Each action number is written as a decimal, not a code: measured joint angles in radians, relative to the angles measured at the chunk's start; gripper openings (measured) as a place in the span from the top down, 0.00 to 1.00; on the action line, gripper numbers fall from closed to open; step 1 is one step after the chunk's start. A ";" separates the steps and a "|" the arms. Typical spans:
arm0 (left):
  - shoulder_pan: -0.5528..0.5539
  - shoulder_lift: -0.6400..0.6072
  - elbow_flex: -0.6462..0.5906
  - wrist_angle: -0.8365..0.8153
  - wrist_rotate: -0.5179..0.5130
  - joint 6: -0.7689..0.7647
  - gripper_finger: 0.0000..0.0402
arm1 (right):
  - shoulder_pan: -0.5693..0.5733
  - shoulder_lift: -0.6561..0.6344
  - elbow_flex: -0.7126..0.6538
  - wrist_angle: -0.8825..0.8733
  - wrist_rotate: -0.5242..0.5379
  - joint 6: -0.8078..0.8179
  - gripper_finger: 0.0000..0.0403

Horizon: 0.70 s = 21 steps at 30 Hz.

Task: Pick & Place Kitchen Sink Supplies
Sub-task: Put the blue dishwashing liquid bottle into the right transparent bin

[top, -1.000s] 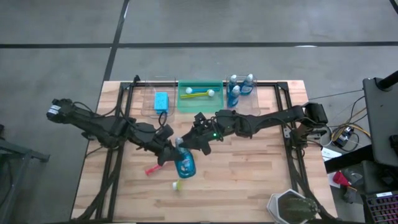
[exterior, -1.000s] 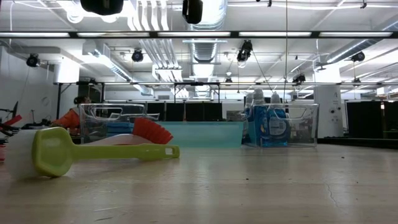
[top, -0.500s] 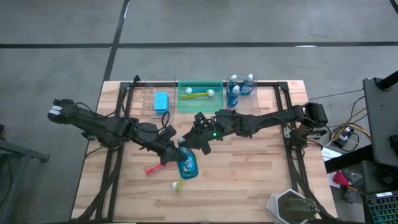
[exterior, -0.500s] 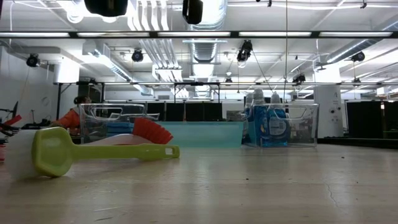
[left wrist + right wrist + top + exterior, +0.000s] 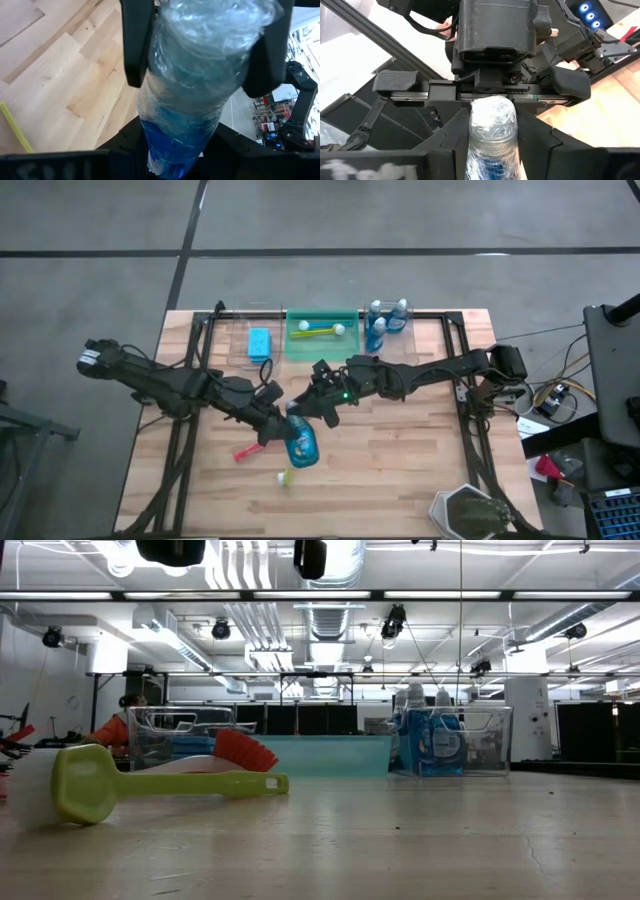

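Note:
A clear bottle of blue liquid [image 5: 300, 445] is lifted above the table's middle, cap end [image 5: 291, 412] toward the far edge. My left gripper [image 5: 276, 428] comes at it from the left and my right gripper [image 5: 316, 414] from the right; both are shut on it. A red brush [image 5: 245, 452] and a yellow-green brush [image 5: 285, 477] lie flat on the wood near it. The low view shows that yellow-green brush [image 5: 150, 785] and the red bristle head [image 5: 246, 751], but no gripper. My left gripper holds the bottle by its narrow upper part, pinched between the two fingers, coming from the table's left and lying across it. The bottle is clear of the table. My right gripper has the bottle's neck just under the wrapped cap [image 5: 491, 144] between its fingers, coming from the table's right, across the bottle.
Along the far edge stand a clear bin with a blue sponge [image 5: 260, 342], a green bin with brushes [image 5: 322, 330] and a clear bin with bottles [image 5: 386, 322]. A dark object [image 5: 470, 515] sits at the near right corner. Black frame rails run along both sides.

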<state>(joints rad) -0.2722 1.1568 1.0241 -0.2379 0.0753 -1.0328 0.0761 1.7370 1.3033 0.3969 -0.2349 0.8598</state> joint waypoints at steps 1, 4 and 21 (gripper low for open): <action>0.000 0.000 0.000 0.000 0.000 -0.005 0.64 | 0.000 0.000 0.000 0.000 -0.002 0.002 0.69; 0.000 0.000 0.000 0.000 -0.002 -0.011 0.63 | 0.000 -0.001 0.000 0.000 -0.006 0.002 0.68; 0.019 -0.041 0.002 -0.036 -0.018 0.041 0.34 | 0.000 -0.003 0.000 -0.005 -0.040 0.000 0.69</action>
<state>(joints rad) -0.2533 1.1159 1.0260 -0.2741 0.0576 -0.9917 0.0757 1.7344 1.3033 0.3923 -0.2745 0.8594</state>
